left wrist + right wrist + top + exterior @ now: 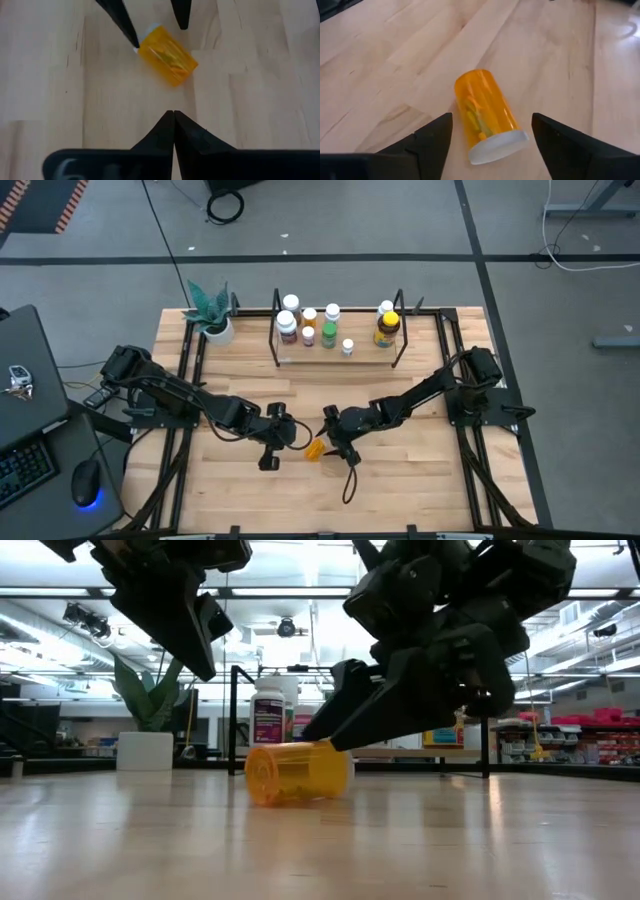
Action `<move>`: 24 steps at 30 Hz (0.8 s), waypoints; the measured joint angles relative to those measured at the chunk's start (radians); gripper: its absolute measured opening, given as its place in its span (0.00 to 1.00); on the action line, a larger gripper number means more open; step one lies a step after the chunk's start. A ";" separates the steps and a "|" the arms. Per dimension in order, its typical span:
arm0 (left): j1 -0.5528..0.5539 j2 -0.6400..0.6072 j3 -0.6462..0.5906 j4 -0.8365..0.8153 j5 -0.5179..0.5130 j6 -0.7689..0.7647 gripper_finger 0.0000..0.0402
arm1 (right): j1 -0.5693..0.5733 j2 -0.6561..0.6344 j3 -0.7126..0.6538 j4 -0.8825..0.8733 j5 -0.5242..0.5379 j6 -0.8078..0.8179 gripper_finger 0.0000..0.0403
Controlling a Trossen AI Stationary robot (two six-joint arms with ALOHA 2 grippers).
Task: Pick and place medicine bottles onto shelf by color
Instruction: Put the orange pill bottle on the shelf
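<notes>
The orange bottle (pixel 315 449) lies on its side on the wooden worktop (pixel 420 490), near the middle and well apart from the shelf (pixel 340 358). Its white cap (pixel 497 146) points toward the right hand (pixel 338 448); its closed orange base points away from that hand.

**Right hand.** The right hand sits low over the worktop, directly at the cap end of the orange bottle. Its two dark fingers (pixel 432 135) stand wide apart, one on each side of the cap. In the right wrist view a gap shows between each finger and the bottle, so the bottle is not gripped. In the left wrist view one fingertip appears to be at the cap edge; whether it touches cannot be told.

**Left hand.** The left hand (pixel 270 442) hangs well above the worktop on the opposite side of the bottle, near its base end and not touching it. Its fingers (pixel 160 132) are pressed together and hold nothing.

**Shelf.** The shelf stands at the far edge of the worktop, well beyond both hands. It carries a row of upright medicine bottles, including a white-capped bottle with a purple label (pixel 288 327), a green bottle (pixel 328 335) and a larger amber bottle with a yellow lid (pixel 387 328). The low view shows the purple-label bottle behind the orange bottle.

**Other items.** A white pot with a green plant (pixel 213 320) stands beside the left end of the shelf.
</notes>
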 joint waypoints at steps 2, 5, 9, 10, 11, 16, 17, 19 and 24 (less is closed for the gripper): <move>0.000 0.000 0.000 0.002 0.000 0.003 0.03 | -0.005 0.000 0.000 0.014 -0.019 0.001 0.73; 0.000 0.000 0.000 0.002 0.000 0.009 0.02 | -0.011 0.000 0.003 0.022 -0.033 0.021 0.79; 0.000 0.000 0.000 0.003 0.000 0.012 0.03 | -0.034 0.001 0.015 0.023 -0.078 0.038 0.86; 0.000 0.000 0.000 0.003 0.000 0.012 0.03 | -0.039 0.007 0.020 0.028 -0.078 0.038 0.86; 0.000 0.000 0.000 0.003 0.000 0.012 0.04 | -0.044 0.014 0.023 0.036 -0.079 0.037 0.87; 0.000 0.006 -0.001 -0.001 -0.016 0.004 0.03 | -0.088 0.023 0.024 0.056 -0.151 0.045 0.86; 0.000 0.006 -0.001 -0.004 -0.017 0.004 0.03 | -0.097 0.024 0.022 0.050 -0.175 0.057 0.86; 0.000 0.006 -0.001 -0.006 -0.019 0.004 0.02 | -0.110 0.037 0.023 0.058 -0.212 0.077 0.85; 0.000 0.006 -0.001 -0.017 -0.019 0.004 0.02 | -0.120 0.082 0.023 0.076 -0.239 0.087 0.85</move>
